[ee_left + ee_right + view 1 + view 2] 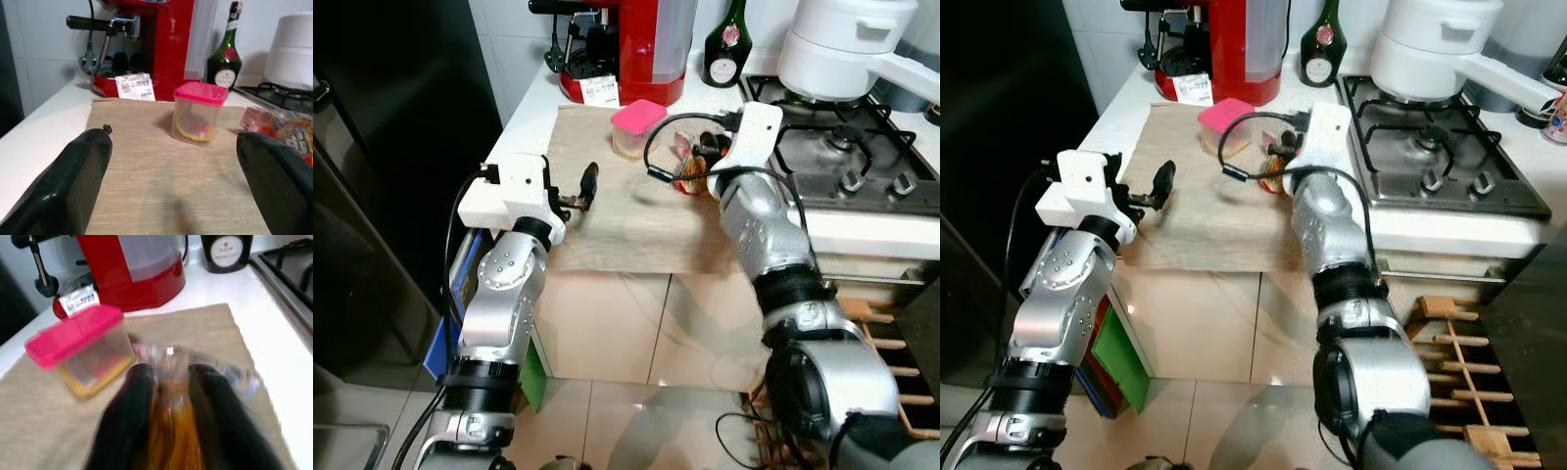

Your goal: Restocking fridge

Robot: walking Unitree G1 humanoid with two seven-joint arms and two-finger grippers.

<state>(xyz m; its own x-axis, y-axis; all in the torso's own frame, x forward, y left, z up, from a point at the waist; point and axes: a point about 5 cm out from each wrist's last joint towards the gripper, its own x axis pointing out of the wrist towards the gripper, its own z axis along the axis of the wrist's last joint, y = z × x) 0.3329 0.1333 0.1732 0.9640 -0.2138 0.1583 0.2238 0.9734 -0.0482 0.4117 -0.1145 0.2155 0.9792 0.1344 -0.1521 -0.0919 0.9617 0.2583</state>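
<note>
Two hands were over the tan mat (626,211) on the white worktop (533,103): the left hand (584,188) hovered above the mat's near left part with its black fingers (73,183) spread wide and holding nothing, while the right hand (171,387) reached down on a clear bag of orange food (690,168) toward the mat's right side, its fingers narrowed around the wrapping. A clear tub with a pink lid (637,127) stood on the mat just beside that bag, on its left, with a red coffee machine (641,49) and a dark green bottle (728,44) behind it by the wall and a gas hob (852,157) off to the right.
</note>
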